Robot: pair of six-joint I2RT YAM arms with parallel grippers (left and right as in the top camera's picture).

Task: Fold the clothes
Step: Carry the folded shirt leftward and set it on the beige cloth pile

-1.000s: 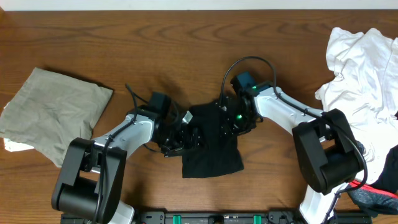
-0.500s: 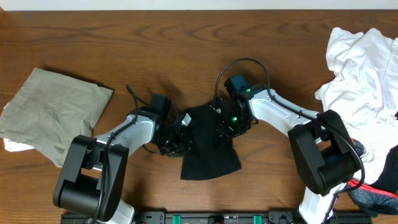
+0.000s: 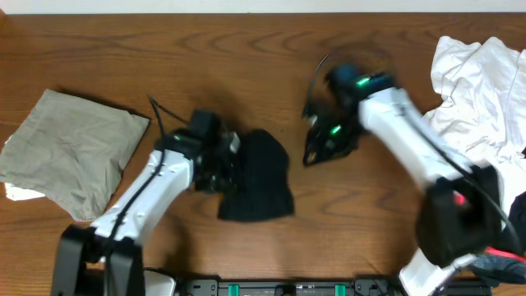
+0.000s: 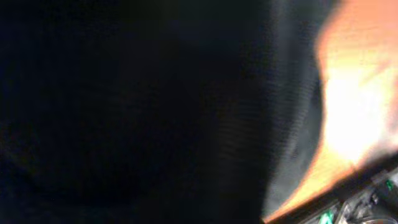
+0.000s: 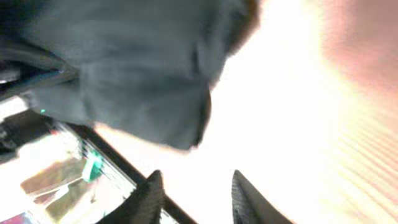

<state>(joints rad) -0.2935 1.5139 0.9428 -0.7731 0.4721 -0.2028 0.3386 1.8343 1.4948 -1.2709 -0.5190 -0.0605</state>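
A small black fabric garment (image 3: 261,185), roughly folded, is being lifted mid-front off the brown wooden tabletop (image 3: 164,49), its left edge pinched in the closed left fingers (image 3: 225,168), apparently to move it left; their wrist camera shows mostly dark cloth, so the grip is hidden. The right fingers (image 5: 152,194) hang apart and empty near its right side, blurred overhead. Farther off, a folded khaki cloth (image 3: 74,148) sits left, seemingly finished, and a crumpled white fabric pile (image 3: 481,90) waits right, cut off by the frame.

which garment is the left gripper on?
The black shirt at centre: left gripper shut on its edge. Khaki piece far left and white pile far right lie untouched.
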